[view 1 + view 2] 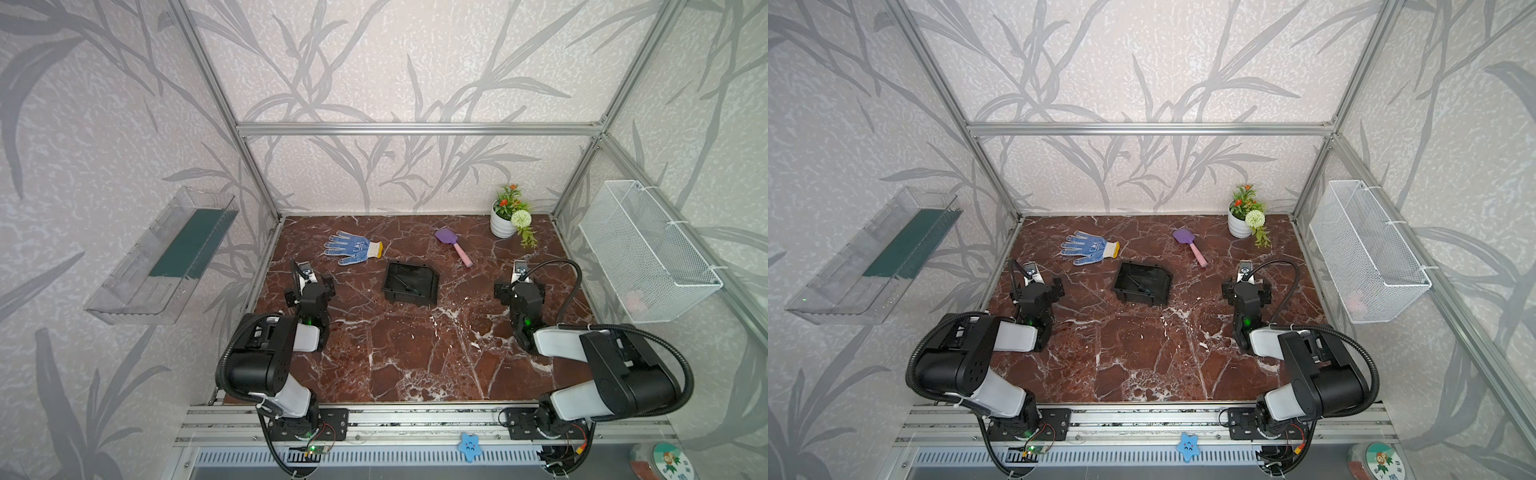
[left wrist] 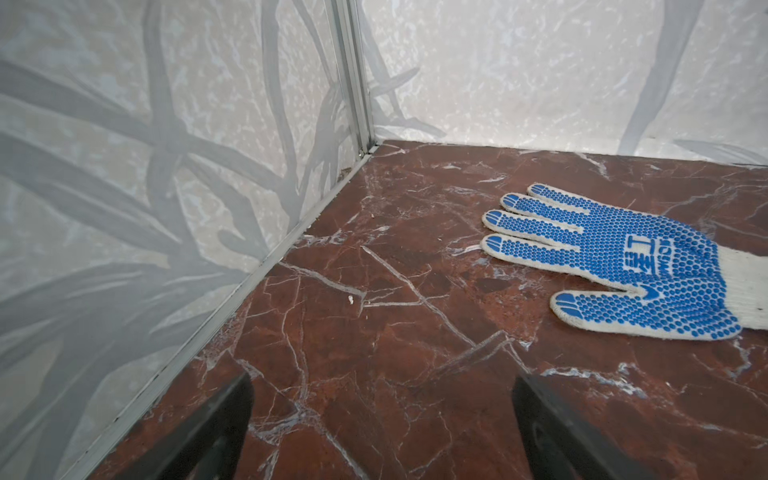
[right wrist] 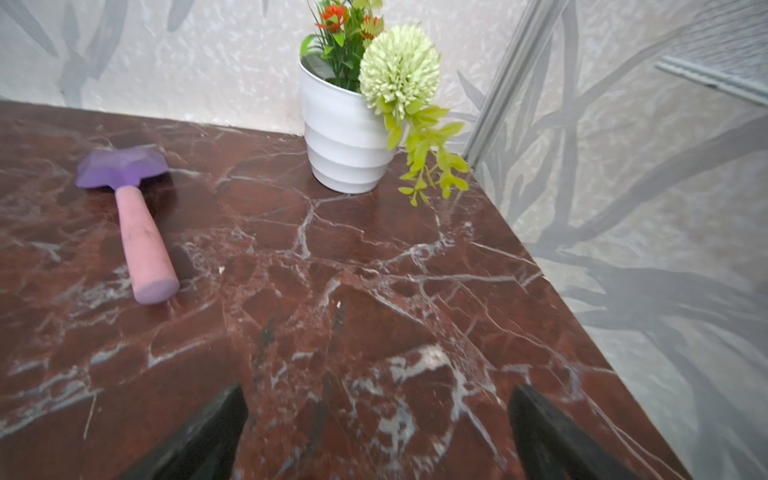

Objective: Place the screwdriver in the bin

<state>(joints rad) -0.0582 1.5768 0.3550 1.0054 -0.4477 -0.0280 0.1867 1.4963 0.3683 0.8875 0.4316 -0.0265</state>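
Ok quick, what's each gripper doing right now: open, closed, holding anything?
Left gripper: open, holding nothing.
Right gripper: open, holding nothing.

Layout on the table (image 1: 415,353): the bin (image 1: 409,300) sits near centre, with the screwdriver (image 1: 405,284) lying inside it. The glove (image 1: 353,248) lies flat behind and left of the bin, apart from it. The toy shovel (image 1: 455,245) lies behind and right of the bin. The plant pot (image 1: 500,228) stands upright in the far right corner, beyond the toy shovel. A shelf (image 1: 162,257) is mounted on the left wall and a wire basket (image 1: 648,253) on the right wall.
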